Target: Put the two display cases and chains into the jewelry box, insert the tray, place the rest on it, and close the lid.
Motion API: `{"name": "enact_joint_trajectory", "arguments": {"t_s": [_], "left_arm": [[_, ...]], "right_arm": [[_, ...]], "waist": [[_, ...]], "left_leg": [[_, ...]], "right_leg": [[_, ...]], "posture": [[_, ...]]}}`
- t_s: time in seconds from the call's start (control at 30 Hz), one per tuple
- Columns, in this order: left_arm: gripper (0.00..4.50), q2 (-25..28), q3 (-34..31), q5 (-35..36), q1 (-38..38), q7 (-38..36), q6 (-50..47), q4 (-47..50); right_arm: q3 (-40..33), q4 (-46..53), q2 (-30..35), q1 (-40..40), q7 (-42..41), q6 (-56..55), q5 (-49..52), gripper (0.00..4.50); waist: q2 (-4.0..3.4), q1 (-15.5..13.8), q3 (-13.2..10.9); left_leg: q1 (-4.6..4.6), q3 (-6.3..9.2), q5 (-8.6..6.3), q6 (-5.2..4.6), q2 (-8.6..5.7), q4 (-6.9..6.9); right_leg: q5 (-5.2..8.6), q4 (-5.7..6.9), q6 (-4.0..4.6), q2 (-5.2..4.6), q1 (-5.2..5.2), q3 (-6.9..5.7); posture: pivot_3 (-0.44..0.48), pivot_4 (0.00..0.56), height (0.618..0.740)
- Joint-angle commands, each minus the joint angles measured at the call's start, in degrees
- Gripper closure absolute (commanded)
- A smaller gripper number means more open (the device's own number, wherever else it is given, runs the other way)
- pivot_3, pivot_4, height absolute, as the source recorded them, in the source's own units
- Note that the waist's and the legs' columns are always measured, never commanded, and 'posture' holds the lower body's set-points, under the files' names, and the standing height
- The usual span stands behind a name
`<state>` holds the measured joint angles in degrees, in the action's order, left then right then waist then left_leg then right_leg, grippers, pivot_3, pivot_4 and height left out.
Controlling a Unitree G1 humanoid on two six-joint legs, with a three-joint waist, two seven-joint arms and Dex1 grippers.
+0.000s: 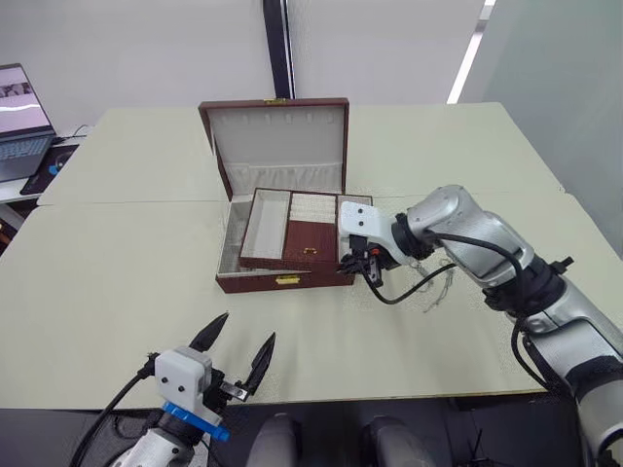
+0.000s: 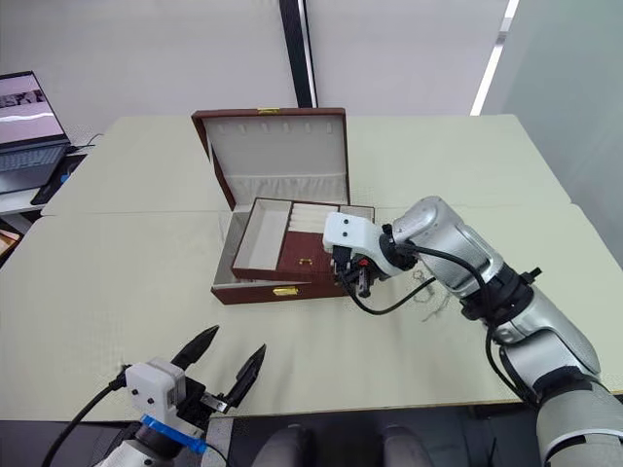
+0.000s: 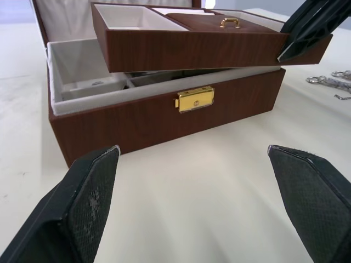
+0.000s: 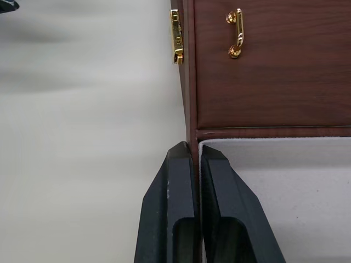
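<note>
Nearest the camera, the left gripper (image 1: 237, 348) hovers low over the table's (image 1: 117, 292) front edge, its two black fingers spread wide and holding nothing, with bare tabletop between it and the jewelry box (image 1: 282, 280). The box sits mid-table, its lid (image 1: 277, 141) raised upright behind. The tray (image 1: 292, 229) rests tilted across the box's rim, its right end overhanging the front wall. The right gripper (image 4: 193, 156) pinches the tray's front rim at its right end, fingers nearly together on the thin wall. Chains (image 1: 443, 284) lie on the table just right of the box. No writing is legible.
</note>
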<state>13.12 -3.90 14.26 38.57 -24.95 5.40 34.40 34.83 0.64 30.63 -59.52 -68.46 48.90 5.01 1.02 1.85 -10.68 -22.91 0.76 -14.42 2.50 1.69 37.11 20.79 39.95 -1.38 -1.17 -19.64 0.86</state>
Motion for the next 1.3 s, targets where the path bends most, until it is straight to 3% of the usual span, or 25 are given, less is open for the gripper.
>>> {"name": "enact_joint_trajectory", "arguments": {"t_s": [0.03, 0.37, 0.7, 1.3], "left_arm": [[0.00, -1.05, 0.19, -1.11, 1.63, 1.34, 3.22, 1.88], [0.00, -2.69, 0.16, -1.32, 3.05, 3.46, 5.45, 1.49], [0.00, -2.30, 0.14, -1.43, 1.92, 3.61, 5.35, 0.99], [0.00, -1.43, 0.44, -0.88, 0.32, 2.99, 4.15, 0.38]], "right_arm": [[0.38, -1.79, -1.45, -2.54, -0.05, -3.49, -1.75, 4.48], [3.64, -8.18, -7.10, -6.17, -3.69, -9.63, -4.75, 4.48], [3.43, -14.76, -11.76, -8.86, -4.25, -7.36, -6.69, 4.48], [3.32, -11.38, -8.19, -6.27, -4.40, -4.38, -7.28, 4.48]], "waist": [[0.00, 0.01, 0.00], [0.01, 0.18, 0.01], [0.01, 0.21, 0.01], [0.02, -0.12, 0.01]], "left_leg": [[0.00, 0.00, 0.00, 0.00, 0.00, 0.00], [-0.01, -0.01, 0.00, 0.00, 0.01, -0.03], [0.00, -0.02, 0.00, 0.00, 0.01, -0.03], [-0.03, 0.00, 0.00, 0.00, -0.01, -0.04]], "right_leg": [[0.00, 0.00, 0.00, 0.00, 0.00, -0.01], [0.00, 0.01, 0.00, 0.02, -0.04, 0.01], [-0.02, 0.01, 0.04, 0.01, -0.04, 0.02], [-0.02, -0.01, 0.04, -0.02, -0.05, -0.01]], "posture": [[0.000, 0.150, 0.740], [0.000, 0.150, 0.740], [0.000, 0.150, 0.740], [0.000, 0.150, 0.740]]}}
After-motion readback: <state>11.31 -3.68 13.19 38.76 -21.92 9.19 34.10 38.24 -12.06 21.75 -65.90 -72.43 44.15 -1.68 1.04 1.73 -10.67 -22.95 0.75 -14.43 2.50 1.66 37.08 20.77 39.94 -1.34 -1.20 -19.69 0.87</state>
